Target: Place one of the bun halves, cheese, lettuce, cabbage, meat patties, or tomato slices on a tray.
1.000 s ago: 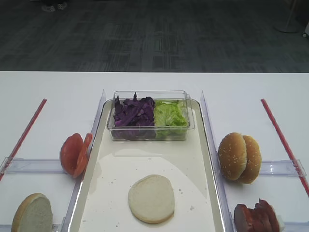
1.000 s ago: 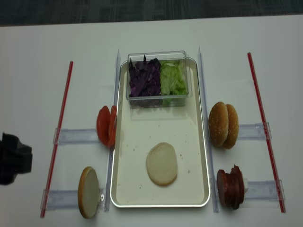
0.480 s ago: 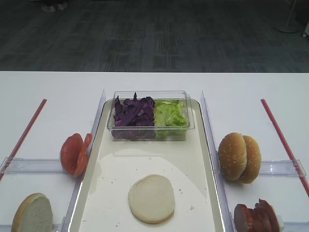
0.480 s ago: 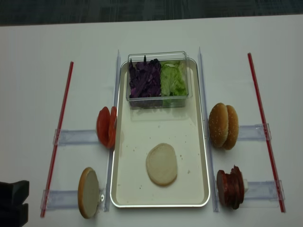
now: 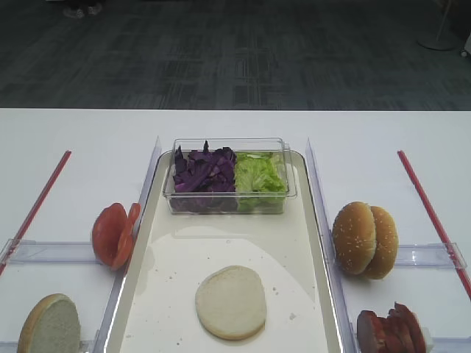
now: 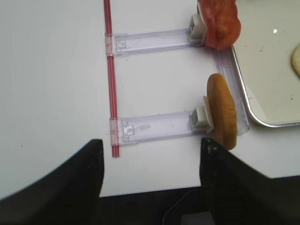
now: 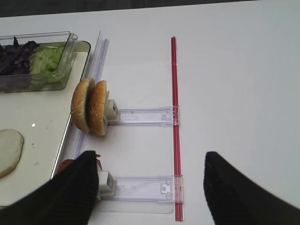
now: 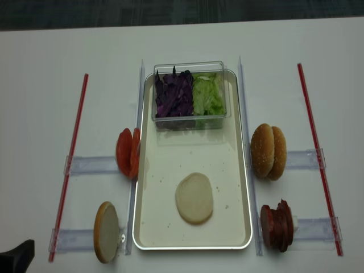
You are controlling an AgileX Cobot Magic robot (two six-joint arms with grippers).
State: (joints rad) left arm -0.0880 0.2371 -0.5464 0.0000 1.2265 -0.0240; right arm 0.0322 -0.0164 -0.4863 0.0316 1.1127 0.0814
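A thin cream bun half (image 5: 230, 302) lies flat on the long cream tray (image 5: 221, 246), near its front end. My left gripper (image 6: 151, 159) hangs open and empty over the table's near left edge, close to another bun half (image 6: 221, 110) standing on edge in a clear holder. Tomato slices (image 6: 218, 21) stand in the holder beyond it. My right gripper (image 7: 150, 173) is open and empty short of the right holders. Its left finger hides most of the meat patties (image 8: 277, 225). Purple cabbage (image 5: 204, 173) and green lettuce (image 5: 257, 176) fill a tub. Cheese is out of view.
The clear tub (image 5: 229, 147) sits on the tray's far end. Two sesame buns (image 5: 364, 239) stand on edge in a holder right of the tray. Red strips (image 8: 71, 165) (image 8: 317, 153) run along both sides. A dark arm part (image 8: 17, 259) shows in the bottom left corner.
In the realsense view the left arm has drawn back from the table's left side to the bottom left corner. The food and tray have not moved.
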